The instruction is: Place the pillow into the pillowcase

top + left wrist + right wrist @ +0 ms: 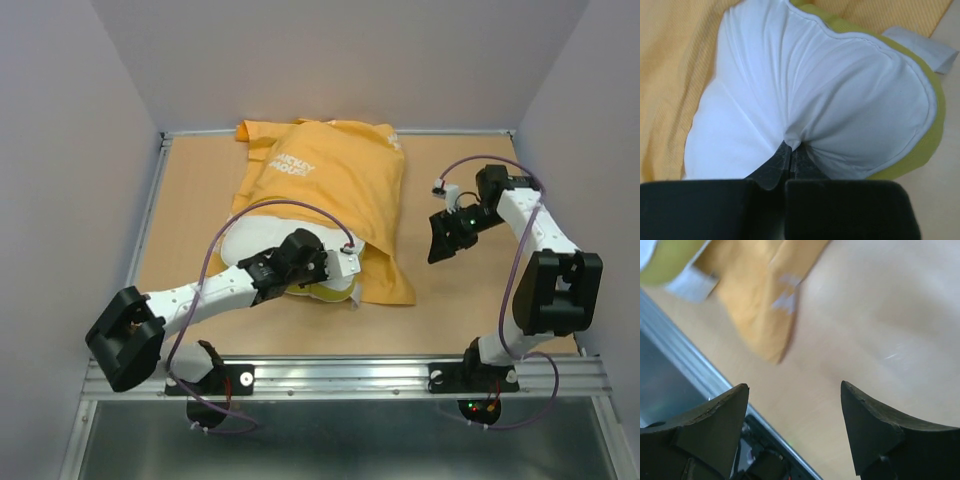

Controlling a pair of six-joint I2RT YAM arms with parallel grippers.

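The orange-yellow pillowcase (325,185) lies on the middle of the table, white print facing up. The white pillow (232,248) sticks out of its near end, the rest hidden inside. In the left wrist view the pillow (840,90) shows yellow piping, with the pillowcase (675,75) around it. My left gripper (322,283) is shut, pinching a fold of the pillow's white fabric (792,146). My right gripper (445,240) is open and empty (793,385), above bare table to the right of the pillowcase's corner (760,315).
The wooden table (460,300) is walled on three sides. A metal rail (350,375) runs along the near edge and shows in the right wrist view (685,360). A white tag (690,285) hangs at the pillow's edge.
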